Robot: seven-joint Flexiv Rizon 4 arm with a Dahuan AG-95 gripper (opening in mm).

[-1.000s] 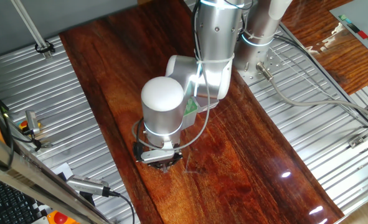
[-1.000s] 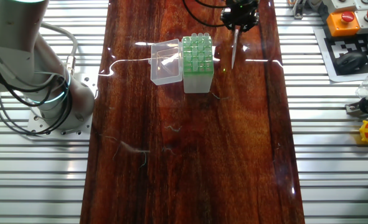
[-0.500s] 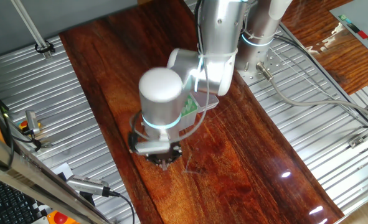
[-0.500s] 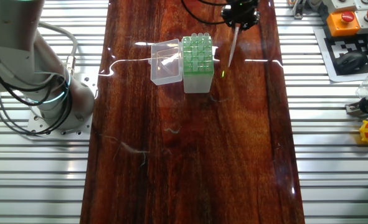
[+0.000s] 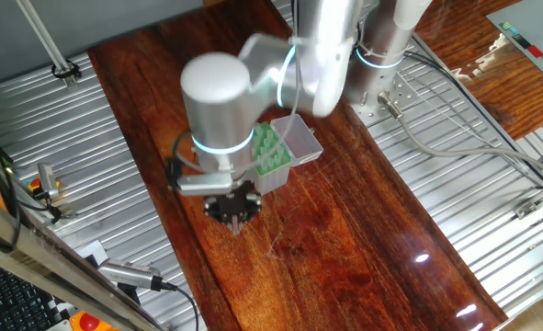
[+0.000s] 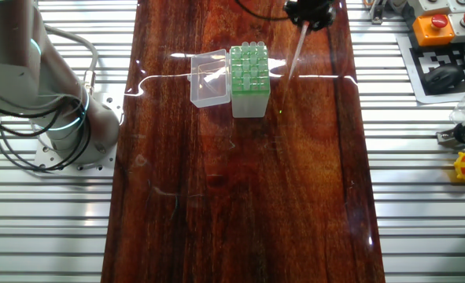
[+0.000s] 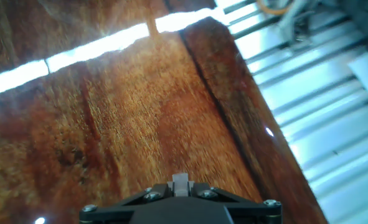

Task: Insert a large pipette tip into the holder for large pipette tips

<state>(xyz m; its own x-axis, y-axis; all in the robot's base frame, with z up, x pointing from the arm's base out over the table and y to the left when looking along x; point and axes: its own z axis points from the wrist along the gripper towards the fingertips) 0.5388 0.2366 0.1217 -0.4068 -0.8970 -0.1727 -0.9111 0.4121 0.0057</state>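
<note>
Fingers closed on the wide end of the large pipette tip (image 6: 293, 56), seen best in the other fixed view, where the gripper (image 6: 308, 11) sits at the top edge of frame with the tip hanging from it. Hand view is blurred and shows wood and the slatted metal table past the finger mount; the tip cannot be made out there.

Largest first. Table (image 6: 240, 196): dark wood board, unchanged. Arm: in one fixed view the wrist housing has swung up and toward the back of the board compared with 1.0 s ago, and the gripper (image 5: 234, 213) now sits just in front of the holder rather than covering it. Holder for large pipette tips (image 6: 249, 79): green rack up, translucent lid (image 6: 209, 77) open to its side, position unchanged across all frames. In one fixed view the holder (image 5: 267, 158) is now mostly uncovered, where earlier the arm hid nearly all of it.

Tip: 1.0 s ago it hung almost vertical beside the holder, its point low near the table. Now it is raised and tilted, point slanting toward the holder's near edge, clear of the table and apart from the rack.

Judgement: lift done, carry toward the rack under way. Tip is not yet over any hole. Remaining: centre the point over a free hole, bring the tip upright, lower, release. The tilt looks like the main risk for a clean entry.
</note>
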